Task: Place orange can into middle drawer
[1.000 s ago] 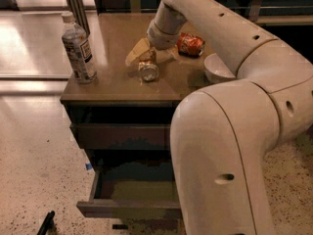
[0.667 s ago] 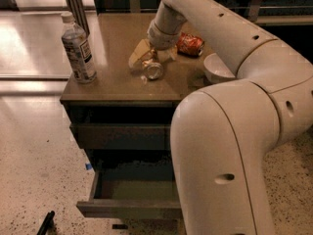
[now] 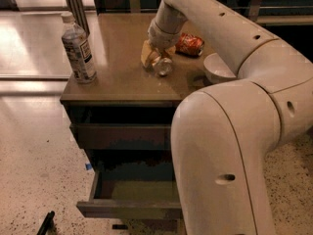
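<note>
The orange can (image 3: 152,58) lies tilted on the brown countertop (image 3: 117,77), its shiny silver end (image 3: 163,66) facing the front. My gripper (image 3: 159,52) reaches down from the white arm and is closing around the can, right at the counter surface. The middle drawer (image 3: 129,209) stands pulled open low in the cabinet, below and in front of the can, with its greenish-grey floor (image 3: 142,190) showing. My arm's large white body covers the drawer's right part.
A clear water bottle (image 3: 78,48) stands at the counter's front left. A red-orange can (image 3: 190,44) lies behind the gripper on the right. A white bowl (image 3: 217,67) sits right of the can. A closed drawer front (image 3: 122,136) is above the open drawer.
The gripper has begun closing, and the orange can has shifted slightly to the right along the counter. The bottle, red-orange can, bowl and drawer have not moved.
</note>
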Motion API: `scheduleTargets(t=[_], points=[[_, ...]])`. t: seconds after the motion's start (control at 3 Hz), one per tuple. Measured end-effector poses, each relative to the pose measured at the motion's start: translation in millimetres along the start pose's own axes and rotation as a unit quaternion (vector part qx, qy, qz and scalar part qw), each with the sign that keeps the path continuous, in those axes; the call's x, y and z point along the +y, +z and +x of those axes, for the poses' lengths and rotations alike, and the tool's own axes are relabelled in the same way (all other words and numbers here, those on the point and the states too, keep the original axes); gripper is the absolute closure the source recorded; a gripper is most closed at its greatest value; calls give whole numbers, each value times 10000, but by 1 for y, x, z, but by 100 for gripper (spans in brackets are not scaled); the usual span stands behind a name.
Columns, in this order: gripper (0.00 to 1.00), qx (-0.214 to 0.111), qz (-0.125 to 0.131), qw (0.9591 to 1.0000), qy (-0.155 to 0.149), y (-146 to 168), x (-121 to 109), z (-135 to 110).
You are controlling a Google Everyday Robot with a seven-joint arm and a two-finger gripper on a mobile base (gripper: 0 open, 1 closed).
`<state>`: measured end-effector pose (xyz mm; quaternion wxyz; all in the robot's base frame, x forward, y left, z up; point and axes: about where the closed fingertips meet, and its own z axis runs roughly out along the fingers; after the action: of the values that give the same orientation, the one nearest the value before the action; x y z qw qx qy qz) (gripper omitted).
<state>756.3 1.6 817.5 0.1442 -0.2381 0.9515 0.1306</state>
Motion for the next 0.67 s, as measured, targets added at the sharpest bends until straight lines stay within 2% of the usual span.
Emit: scheduleTargets(t=[0.33,0.67], points=[[86,0,0,10000,0,0,0,0],[100,0,0,10000,0,-2,0,-1]])
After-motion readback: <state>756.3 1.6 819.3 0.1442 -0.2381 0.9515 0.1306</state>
